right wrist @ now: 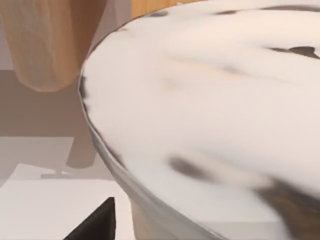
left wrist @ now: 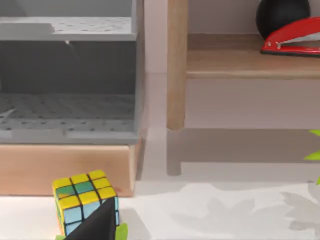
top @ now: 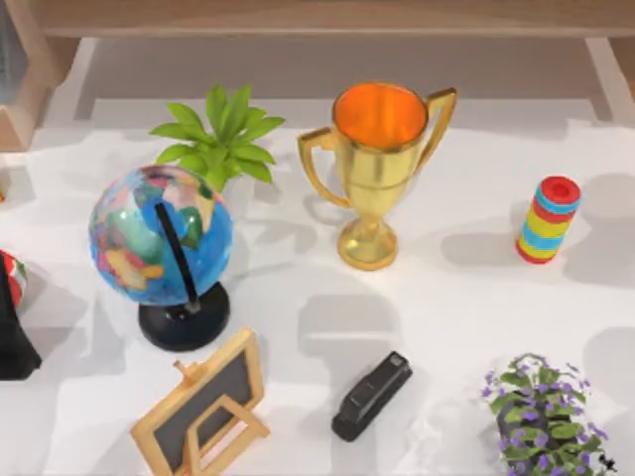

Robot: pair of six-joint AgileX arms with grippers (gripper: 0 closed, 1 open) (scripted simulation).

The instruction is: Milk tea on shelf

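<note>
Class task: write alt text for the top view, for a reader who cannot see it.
A gold trophy stands mid-table on a white tabletop, with a globe and green plant to its left and a striped cylinder to its right. Nearer the camera sit a small chalkboard, black stapler and purple-flowered plant; a wooden shelf runs along the far edge.

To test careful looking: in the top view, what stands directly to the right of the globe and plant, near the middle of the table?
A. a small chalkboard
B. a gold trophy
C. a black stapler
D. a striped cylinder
B: the gold trophy stands mid-table, right of the globe and plant; the striped cylinder is far right, the stapler and chalkboard nearer the bottom edge.
</note>
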